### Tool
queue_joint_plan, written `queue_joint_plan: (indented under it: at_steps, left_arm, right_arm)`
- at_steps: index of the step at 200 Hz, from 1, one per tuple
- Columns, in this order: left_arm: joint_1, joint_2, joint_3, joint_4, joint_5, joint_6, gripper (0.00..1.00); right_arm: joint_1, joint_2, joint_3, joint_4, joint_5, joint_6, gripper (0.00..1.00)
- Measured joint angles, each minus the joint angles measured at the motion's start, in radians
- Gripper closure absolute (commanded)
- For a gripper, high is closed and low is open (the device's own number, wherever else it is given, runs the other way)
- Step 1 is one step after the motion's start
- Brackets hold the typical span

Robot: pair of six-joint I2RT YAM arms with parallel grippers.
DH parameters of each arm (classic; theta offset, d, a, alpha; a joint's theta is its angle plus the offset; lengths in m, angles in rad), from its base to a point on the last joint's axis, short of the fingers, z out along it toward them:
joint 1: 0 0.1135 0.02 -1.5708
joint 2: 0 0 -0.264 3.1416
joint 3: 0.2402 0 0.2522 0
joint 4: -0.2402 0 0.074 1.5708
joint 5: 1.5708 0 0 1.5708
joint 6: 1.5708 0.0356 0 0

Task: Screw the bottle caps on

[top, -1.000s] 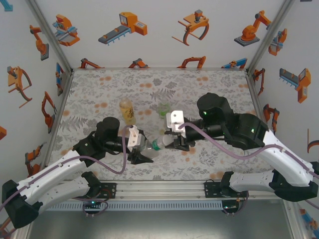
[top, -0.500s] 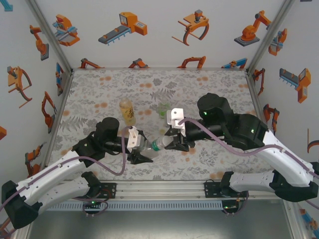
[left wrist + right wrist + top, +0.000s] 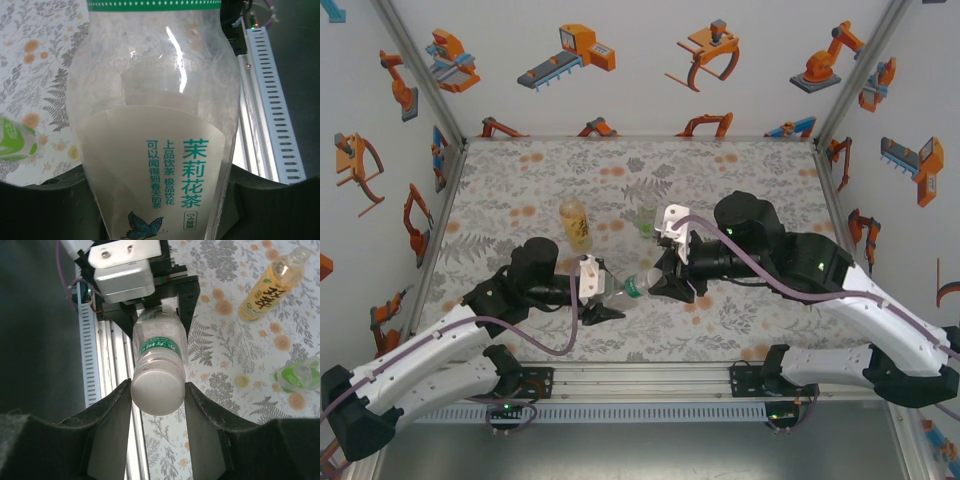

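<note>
Clamping the clear bottle [image 3: 155, 125] — left gripper [image 3: 607, 303], right gripper [image 3: 158, 396] pinching its white cap [image 3: 156, 386]

Left arm: the left arm [image 3: 430, 350] reaches from its base at the near left edge forward and toward the middle, its white link low and its dark forearm nearly level.
Left gripper: the left gripper [image 3: 608, 300] points right, toward the other gripper, its jaws clamped on the body of the clear bottle [image 3: 632, 290], one finger [image 3: 45, 205] on each side.
Right arm: the right arm [image 3: 880, 320] sweeps from the near right edge up and round, elbow out to the right, dark forearm pointing left.
Right gripper: the right gripper [image 3: 658, 285] faces the left one, its jaws pressed on either side of the white cap [image 3: 156, 392].
Spacing: the two grippers are close, tip to tip above the surface.
</note>
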Motion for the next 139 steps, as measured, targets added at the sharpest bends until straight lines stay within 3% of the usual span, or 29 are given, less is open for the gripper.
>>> queue_joint_plan:
  at_steps: [78,139]
  left_arm:
    - [0.000,0.000,0.000,0.048,-0.108,-0.048,1.00]
    - [0.000,0.006,0.002,0.026,-0.136,0.071,1.00]
  right_arm:
    - [0.000,-0.048,-0.093,0.150,0.158,0.156,0.85]
    - [0.000,-0.047,-0.100,0.134,0.179,0.336,0.93]
